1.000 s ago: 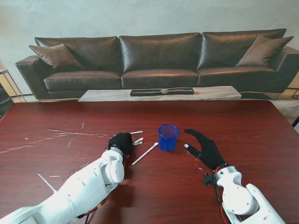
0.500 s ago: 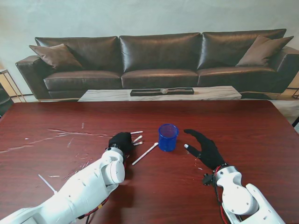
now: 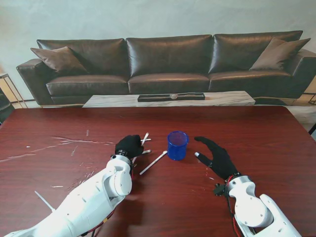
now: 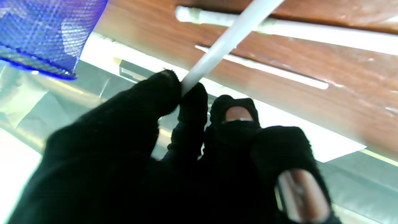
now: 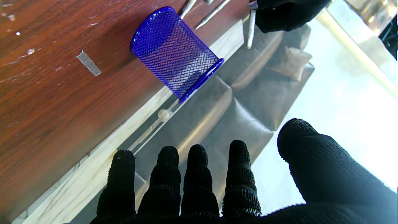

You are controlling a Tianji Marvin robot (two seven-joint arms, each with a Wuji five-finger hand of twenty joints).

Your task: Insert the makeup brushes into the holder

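The blue holder (image 3: pixel 177 145) stands in the middle of the frame on the table (image 3: pixel 276 138). The left hand (image 3: pixel 130 146) pinches one white brush (image 3: pixel 144 138) just left of it. Keep the pinch tight, tip the brush up straight, then lower it over the holder's mouth. The right hand (image 3: pixel 216 156) rests open with fingers spread. Another brush (image 3: pixel 153 163) lies nearby.

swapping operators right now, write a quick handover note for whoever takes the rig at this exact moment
Left hand: fingers pinched on one white brush, lifted off the table.
Right hand: open, holding nothing, resting to the right of the blue mesh holder.
Holder: upright, mid-table, looks empty.
Other brushes: one lies between the left hand and the holder; at least one more by the left hand.
Done: one brush picked up.
Left: insert it, then the rest.
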